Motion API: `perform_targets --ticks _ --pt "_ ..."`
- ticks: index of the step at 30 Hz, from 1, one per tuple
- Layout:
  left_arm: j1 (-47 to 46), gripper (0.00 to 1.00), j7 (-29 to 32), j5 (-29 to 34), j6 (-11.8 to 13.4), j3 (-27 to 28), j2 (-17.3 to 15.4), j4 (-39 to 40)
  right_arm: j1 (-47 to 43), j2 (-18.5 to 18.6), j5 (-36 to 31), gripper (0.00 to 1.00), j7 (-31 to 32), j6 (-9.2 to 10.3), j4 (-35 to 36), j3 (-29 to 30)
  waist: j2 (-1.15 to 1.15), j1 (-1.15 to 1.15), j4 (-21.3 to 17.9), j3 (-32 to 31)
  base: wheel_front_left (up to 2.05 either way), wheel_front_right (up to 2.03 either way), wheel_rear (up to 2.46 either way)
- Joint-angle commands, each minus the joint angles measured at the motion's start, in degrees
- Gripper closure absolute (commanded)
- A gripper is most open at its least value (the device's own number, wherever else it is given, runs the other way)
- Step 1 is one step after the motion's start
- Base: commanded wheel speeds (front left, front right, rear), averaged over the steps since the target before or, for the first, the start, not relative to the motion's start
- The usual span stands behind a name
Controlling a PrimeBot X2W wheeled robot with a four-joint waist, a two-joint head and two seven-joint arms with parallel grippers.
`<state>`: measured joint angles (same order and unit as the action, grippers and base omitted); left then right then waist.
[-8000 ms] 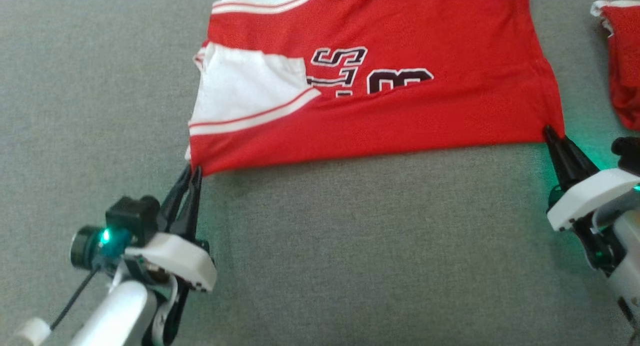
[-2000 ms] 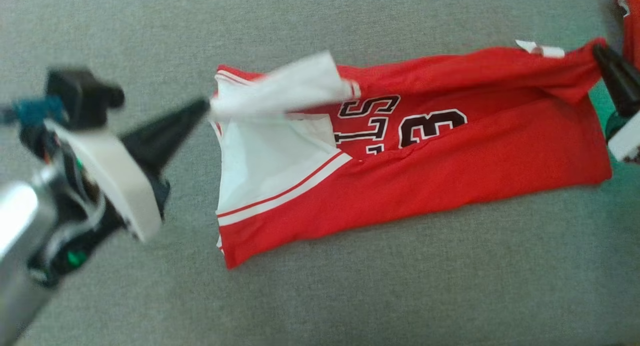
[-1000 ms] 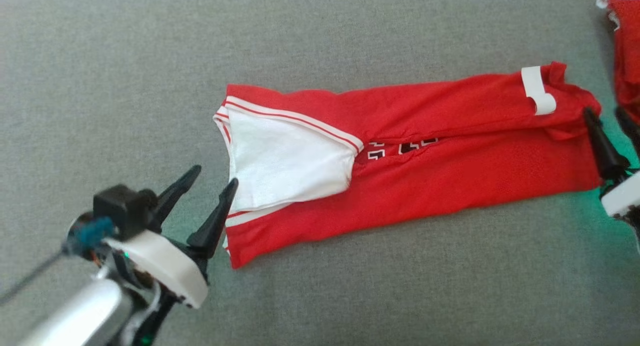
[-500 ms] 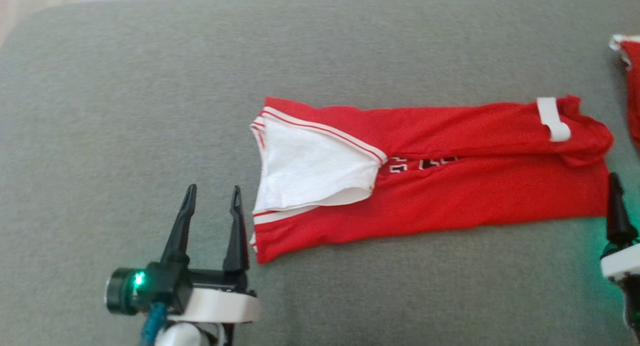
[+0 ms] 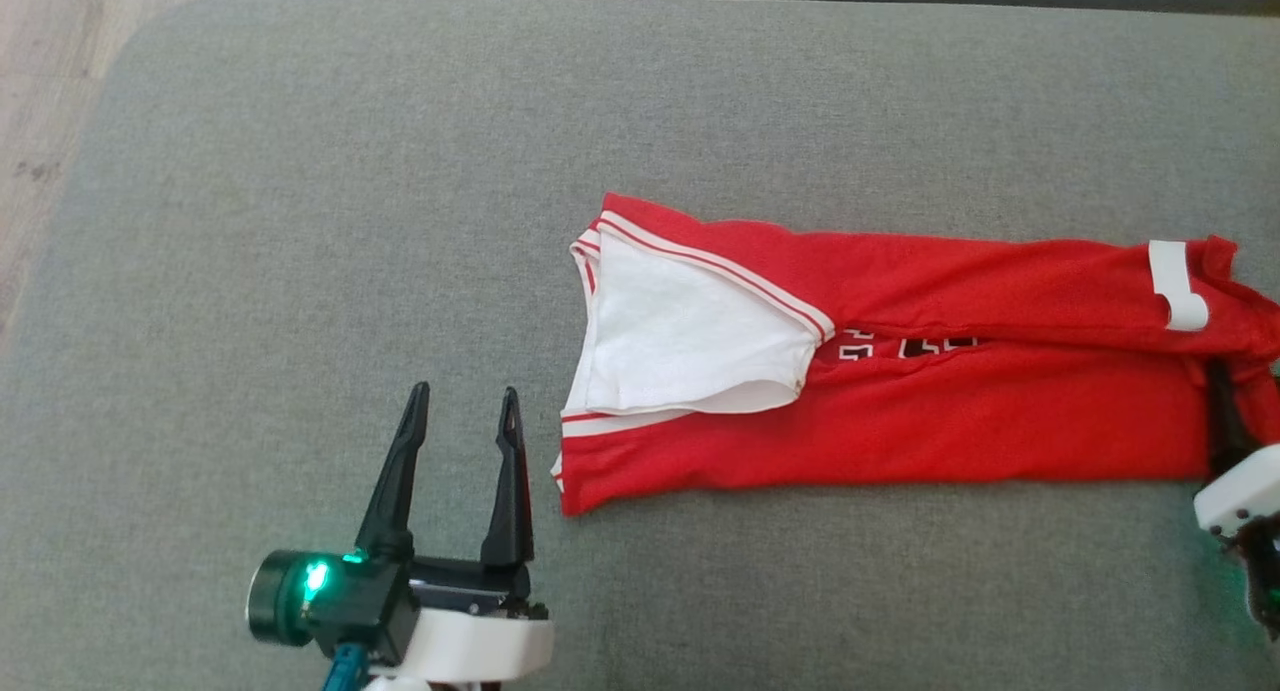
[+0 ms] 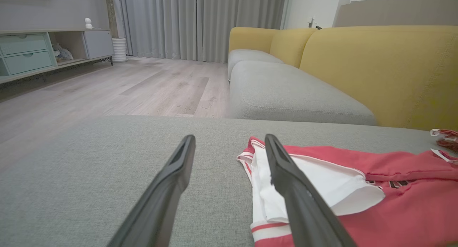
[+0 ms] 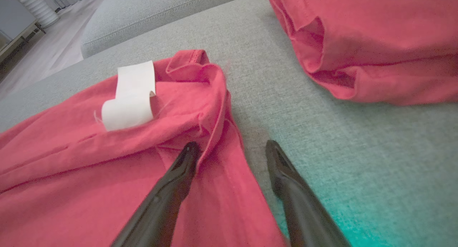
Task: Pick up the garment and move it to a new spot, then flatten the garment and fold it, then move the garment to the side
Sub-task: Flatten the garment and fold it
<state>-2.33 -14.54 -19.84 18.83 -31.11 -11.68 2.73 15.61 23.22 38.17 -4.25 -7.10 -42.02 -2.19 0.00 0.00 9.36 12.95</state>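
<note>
Garment (image 5: 950,431), a red jersey folded into a long band, lay flat on the grey cushion (image 5: 300,221). Left fingers (image 5: 395,481) stood spread and empty just beside its white-trimmed end. Right fingers (image 7: 170,189) were parted astride the opposite end's edge, clasping nothing, with another red cloth (image 7: 375,43) nearby.

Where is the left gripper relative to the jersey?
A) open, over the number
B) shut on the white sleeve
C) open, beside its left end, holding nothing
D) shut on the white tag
C: the left gripper has its fingers apart over the grey cushion, just off the left end of the jersey, with no cloth between them.
</note>
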Motion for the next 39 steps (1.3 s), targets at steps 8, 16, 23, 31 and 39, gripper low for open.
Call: perform_targets --ticks 8,16,23,31,39 --pt "1.0 0.0 -0.5 3.2 -3.3 5.6 2.3 1.2 -0.3 0.9 1.1 1.0 -1.4 -0.39 4.0 -3.2 0.0 0.0 -2.2 -0.1 0.0 0.0 0.0" --pt "1.5 0.0 -0.5 5.2 -6.3 8.4 3.9 0.7 -0.3 5.6 3.1 1.0 -1.6 -0.39 7.5 -1.9 0.0 0.0 -6.2 -0.1 0.0 0.0 0.0" --pt "1.3 0.0 -0.5 6.1 -8.4 10.2 4.7 -0.1 0.0 7.2 7.0 1.0 2.9 -0.39 16.5 -1.6 0.0 0.0 -9.1 0.6 0.0 0.0 0.0" --pt "1.2 0.0 -0.5 6.5 -10.3 11.2 6.2 -2.0 -2.1 3.5 15.7 1.0 10.0 -0.39 35.7 -4.3 0.0 0.0 -9.9 0.1 0.0 0.0 0.0" --pt "1.4 0.0 -0.5 6.4 -11.6 11.8 7.6 -3.2 0.0 -5.2 14.4 1.0 16.6 -0.39 45.2 -9.0 0.0 0.0 -8.9 -1.2 0.0 0.0 0.0"
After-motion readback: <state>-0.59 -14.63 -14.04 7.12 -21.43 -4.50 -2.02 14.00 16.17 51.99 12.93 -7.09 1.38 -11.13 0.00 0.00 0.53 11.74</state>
